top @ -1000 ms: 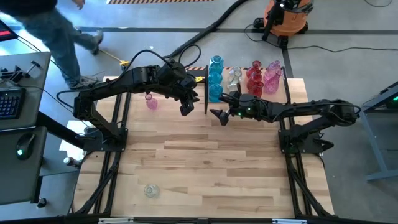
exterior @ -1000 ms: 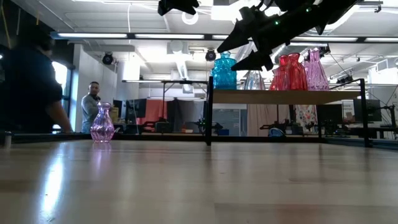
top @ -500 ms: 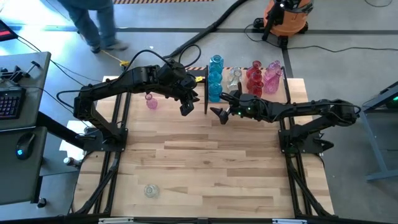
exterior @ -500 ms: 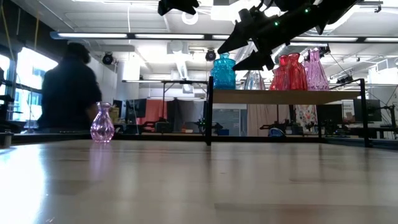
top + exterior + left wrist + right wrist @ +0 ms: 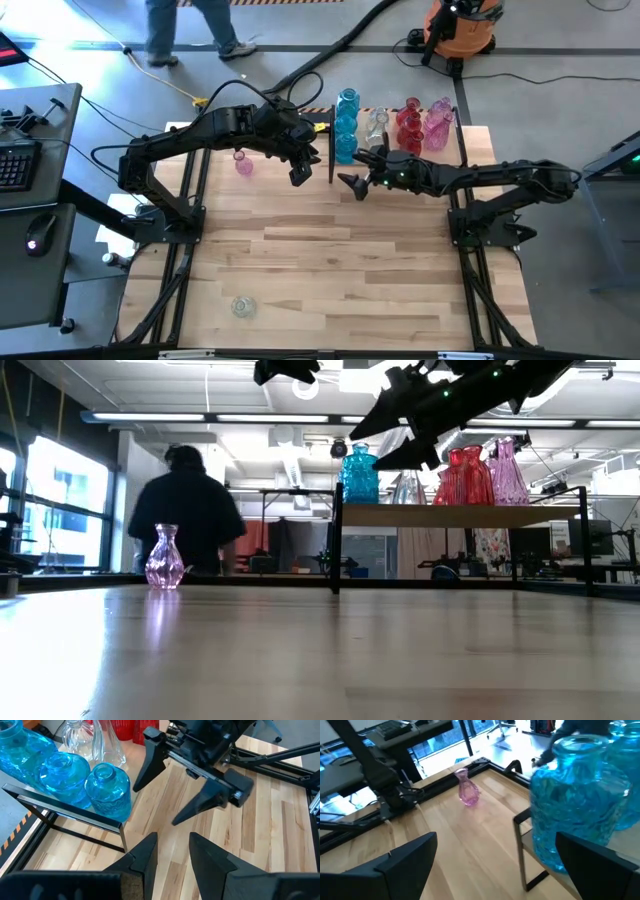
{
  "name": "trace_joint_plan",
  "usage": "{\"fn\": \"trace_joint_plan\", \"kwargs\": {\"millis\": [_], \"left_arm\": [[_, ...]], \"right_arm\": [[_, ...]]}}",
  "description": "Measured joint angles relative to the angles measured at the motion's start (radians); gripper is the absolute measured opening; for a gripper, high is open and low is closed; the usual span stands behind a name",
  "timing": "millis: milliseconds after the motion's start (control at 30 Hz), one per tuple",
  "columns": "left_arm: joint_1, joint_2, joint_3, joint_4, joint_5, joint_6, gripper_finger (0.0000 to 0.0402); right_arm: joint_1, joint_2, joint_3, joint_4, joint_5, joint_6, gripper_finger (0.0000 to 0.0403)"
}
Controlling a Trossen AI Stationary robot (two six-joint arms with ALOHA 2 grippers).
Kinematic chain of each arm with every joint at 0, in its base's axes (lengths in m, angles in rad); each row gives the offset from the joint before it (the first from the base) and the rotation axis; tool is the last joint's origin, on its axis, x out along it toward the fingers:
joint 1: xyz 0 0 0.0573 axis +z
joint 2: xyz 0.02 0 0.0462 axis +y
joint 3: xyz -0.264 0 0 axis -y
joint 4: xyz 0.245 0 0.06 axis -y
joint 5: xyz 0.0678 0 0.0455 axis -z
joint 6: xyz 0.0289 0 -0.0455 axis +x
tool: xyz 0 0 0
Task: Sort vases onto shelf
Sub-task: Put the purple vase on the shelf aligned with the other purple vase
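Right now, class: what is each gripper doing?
Left gripper: open a little, holding nothing.
Right gripper: wide open, empty, beside the blue vases.

Blue vases (image 5: 346, 120), a clear vase (image 5: 376, 126), red vases (image 5: 408, 125) and pink vases (image 5: 437, 122) stand on the pale wood shelf (image 5: 460, 515) with black uprights. A lone pink vase (image 5: 243, 163) sits at 10 o'clock on the light striped-plank table (image 5: 330, 260); another clear vase (image 5: 241, 307) at 7.

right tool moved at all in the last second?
No. In the high view the right tool hangs open at the same spot beside the shelf upright, just short of the blue vases.
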Motion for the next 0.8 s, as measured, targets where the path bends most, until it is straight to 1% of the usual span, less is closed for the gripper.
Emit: {"fn": "trace_joint_plan", "kwargs": {"millis": [267, 600, 800], "left_arm": [[0.000, 0.000, 0.000, 0.000, 0.000, 0.000, 0.0104], [0.000, 0.000, 0.000, 0.000, 0.000, 0.000, 0.0104], [0.000, 0.000, 0.000, 0.000, 0.000, 0.000, 0.0104]], "right_arm": [[0.018, -0.073, 0.000, -0.008, -0.004, 0.003, 0.0398], [0.018, -0.270, 0.000, -0.088, -0.003, 0.000, 0.0398], [0.018, -0.343, 0.000, -0.092, -0.003, 0.000, 0.0398]]}}
